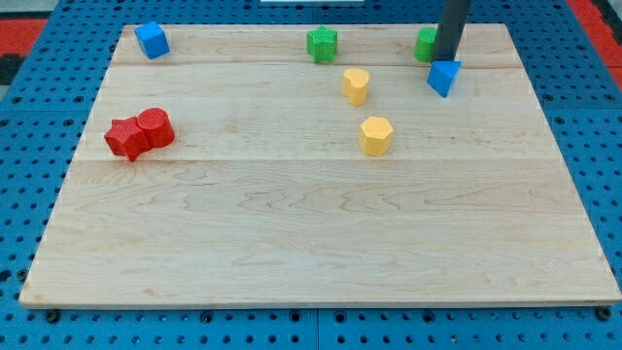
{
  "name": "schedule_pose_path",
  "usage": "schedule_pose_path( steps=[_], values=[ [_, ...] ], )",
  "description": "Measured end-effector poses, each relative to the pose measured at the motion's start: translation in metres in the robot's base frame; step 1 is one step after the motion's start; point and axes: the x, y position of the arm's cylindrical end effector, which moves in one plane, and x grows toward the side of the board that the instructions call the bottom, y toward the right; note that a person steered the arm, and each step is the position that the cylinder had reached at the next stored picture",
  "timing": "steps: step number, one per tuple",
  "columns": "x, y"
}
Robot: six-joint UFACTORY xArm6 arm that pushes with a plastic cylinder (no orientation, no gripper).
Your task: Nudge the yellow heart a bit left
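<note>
You will find the small yellow heart-shaped block [356, 86] standing on the pale wooden worktop [311, 224], above centre and slightly toward the view's right. Nothing touches it. At about its 5 o'clock, near but apart, sits the yellow hexagonal block [376, 135].

Look to the yellow heart's 3 o'clock and you meet the blue block [444, 77], whose shape looks wedge-like though you cannot be sure of it. My tip [445, 60], the lower end of the straight dark rod [452, 27], comes down right at the top edge of that blue block; whether the two actually touch is not clear from this angle. The rod carries no hand, so there is no width or hold to report. The tip stands well apart from the yellow heart, at roughly its 2 o'clock.

Just behind the rod, on its left side, a green block [427, 44] shows partly; the rod hides the rest, so its shape cannot be told. At the heart's 11 o'clock is a green star-like block [323, 44], near the worktop's top edge.

Far out at the 10 o'clock corner rests a blue cube-like block [152, 40]. At the heart's 8 o'clock, well apart, a red cylinder block [155, 127] touches a red star-like block [126, 139] on its left.
</note>
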Motion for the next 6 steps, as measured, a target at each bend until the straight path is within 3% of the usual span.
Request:
schedule_pose_path(
  steps=[3,6],
  values=[
    [0.036,-0.016],
    [0.037,-0.066]
  ],
)
